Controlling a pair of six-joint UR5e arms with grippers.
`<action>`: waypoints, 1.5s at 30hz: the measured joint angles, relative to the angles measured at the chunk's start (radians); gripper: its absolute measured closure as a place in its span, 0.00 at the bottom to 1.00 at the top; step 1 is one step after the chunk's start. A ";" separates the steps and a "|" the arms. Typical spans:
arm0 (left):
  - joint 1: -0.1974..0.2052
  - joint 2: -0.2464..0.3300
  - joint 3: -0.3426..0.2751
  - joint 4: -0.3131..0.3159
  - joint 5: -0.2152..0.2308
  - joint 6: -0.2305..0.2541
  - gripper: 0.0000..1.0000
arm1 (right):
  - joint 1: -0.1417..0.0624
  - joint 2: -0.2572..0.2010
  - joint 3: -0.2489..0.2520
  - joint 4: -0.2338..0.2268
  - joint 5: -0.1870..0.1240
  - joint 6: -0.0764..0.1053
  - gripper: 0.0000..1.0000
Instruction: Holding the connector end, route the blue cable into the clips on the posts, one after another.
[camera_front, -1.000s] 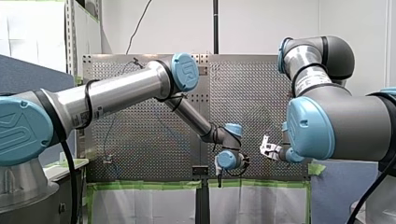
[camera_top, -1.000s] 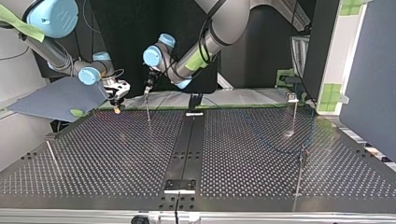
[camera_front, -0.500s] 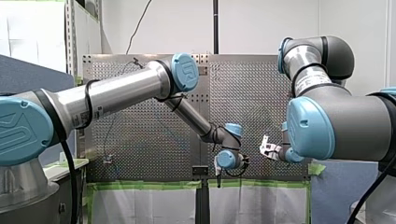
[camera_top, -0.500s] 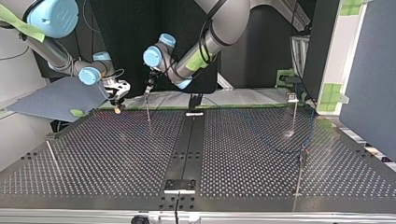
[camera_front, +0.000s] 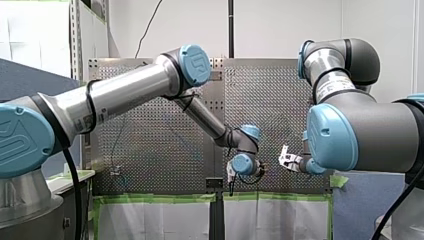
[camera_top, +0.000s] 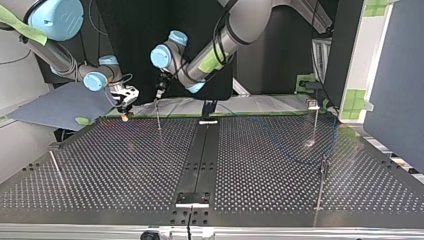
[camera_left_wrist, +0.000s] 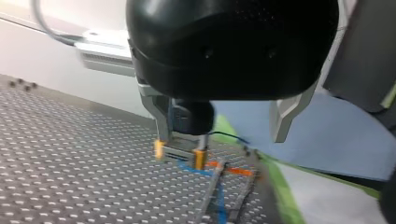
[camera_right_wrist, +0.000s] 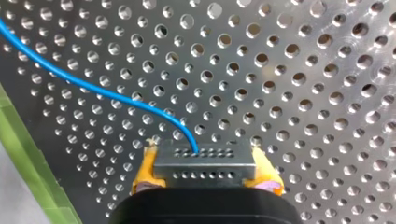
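Gripping connector (camera_right_wrist: 204, 161): right gripper (camera_right_wrist: 205, 176) | left gripper (camera_left_wrist: 220, 139): spread | blue cable (camera_right_wrist: 93, 88): plainest in right wrist view

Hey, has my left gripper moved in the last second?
Yes. In the top view my left gripper has risen slightly, away from the thin post standing just below it.

The blue cable (camera_right_wrist: 116, 96) is cut off at the right wrist view's edge.
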 joint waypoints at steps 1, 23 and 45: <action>0.002 0.008 -0.008 0.008 0.001 -0.005 0.01 | 0.000 0.000 0.000 -0.001 0.000 0.000 1.00; 0.027 0.218 -0.218 0.001 -0.021 -0.077 0.01 | 0.006 0.000 0.000 0.001 -0.004 0.001 1.00; 0.031 0.425 -0.425 0.085 -0.096 -0.157 0.01 | 0.006 0.001 0.000 -0.004 -0.004 0.024 1.00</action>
